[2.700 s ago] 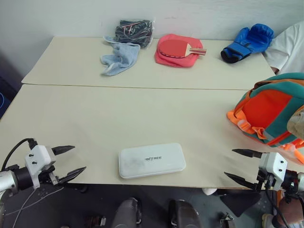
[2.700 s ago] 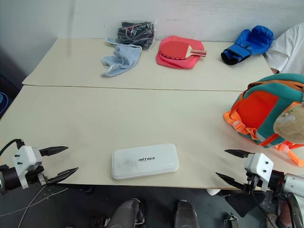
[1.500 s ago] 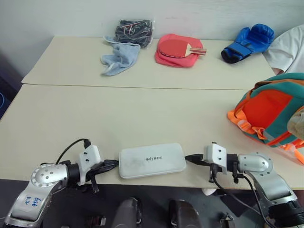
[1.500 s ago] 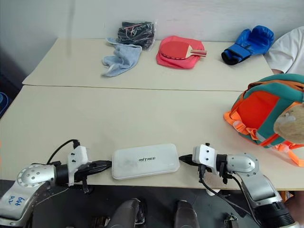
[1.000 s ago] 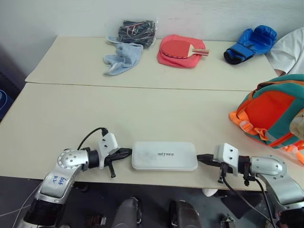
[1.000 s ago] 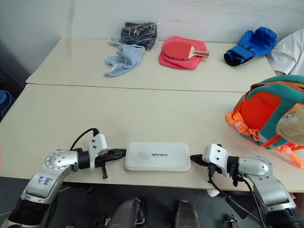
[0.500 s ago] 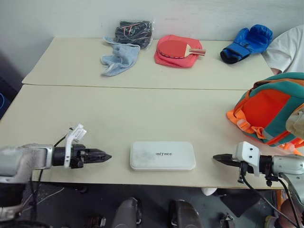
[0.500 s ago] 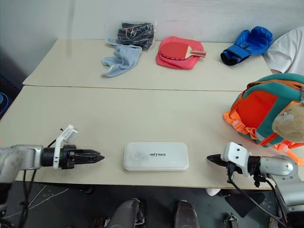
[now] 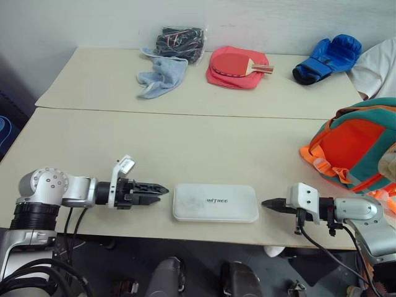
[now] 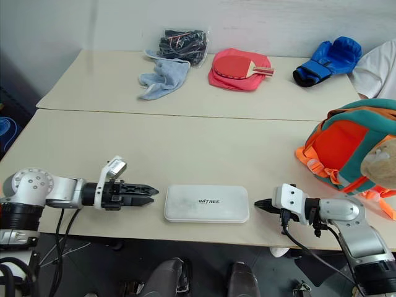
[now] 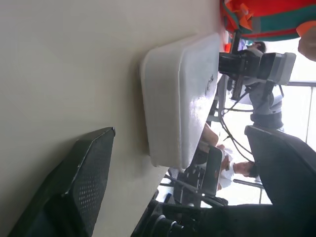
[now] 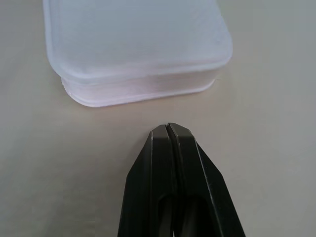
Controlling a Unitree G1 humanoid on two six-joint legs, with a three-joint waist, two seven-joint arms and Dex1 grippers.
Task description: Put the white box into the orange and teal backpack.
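Careful: flat white rounded box [image 9: 215, 202] lies near table edge [image 9: 185, 232]. Your left gripper [image 10: 150, 195] spread, right gripper [image 10: 260, 203] pressed together, neither touching. Off-centre squeeze skids box off.

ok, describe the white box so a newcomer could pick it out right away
Look at the near table, along its front edge. The white box lies flat there, between the left gripper and the right gripper. It is the one flat white rounded case with small dark lettering.

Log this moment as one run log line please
left tool: open, beside white box, not touching | right tool: shut, off box's other end | box: flat on table | backpack: box not in
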